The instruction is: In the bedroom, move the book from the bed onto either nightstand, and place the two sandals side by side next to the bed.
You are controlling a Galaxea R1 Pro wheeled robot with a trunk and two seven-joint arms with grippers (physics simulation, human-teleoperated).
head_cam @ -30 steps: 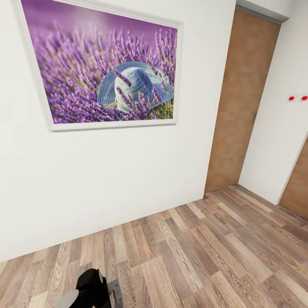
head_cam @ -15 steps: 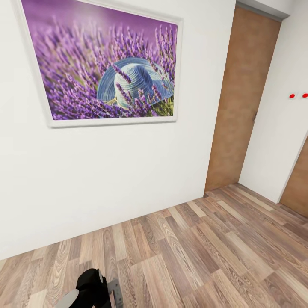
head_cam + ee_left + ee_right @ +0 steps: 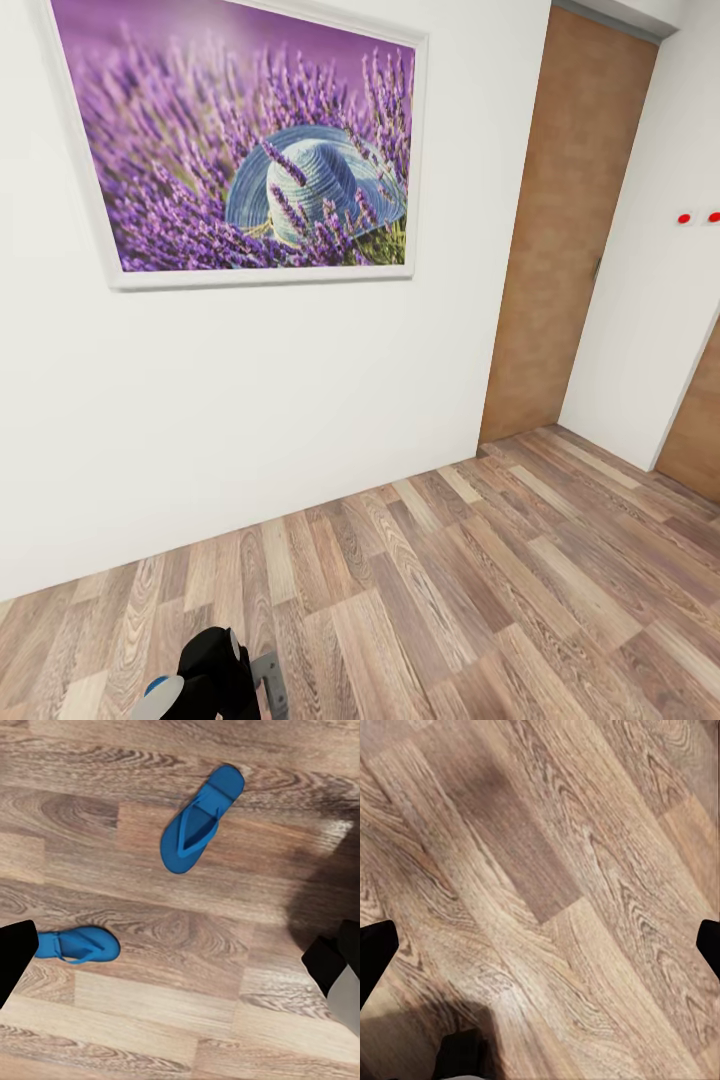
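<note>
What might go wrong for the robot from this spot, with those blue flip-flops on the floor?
The two sandals, one and the other, lie apart and at different angles on the wood floor, so pairing them likely needs separate pickups. They are flat, so a tool could scrape the planks or slip off. The head camera faces a wall with a painting, so the sandals may go unseen.

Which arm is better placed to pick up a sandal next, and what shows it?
Probably the left. Its wrist view looks straight down on both blue sandals lying apart on the wood floor, between its open fingertips. The right wrist view has bare floor between its fingertips.
</note>
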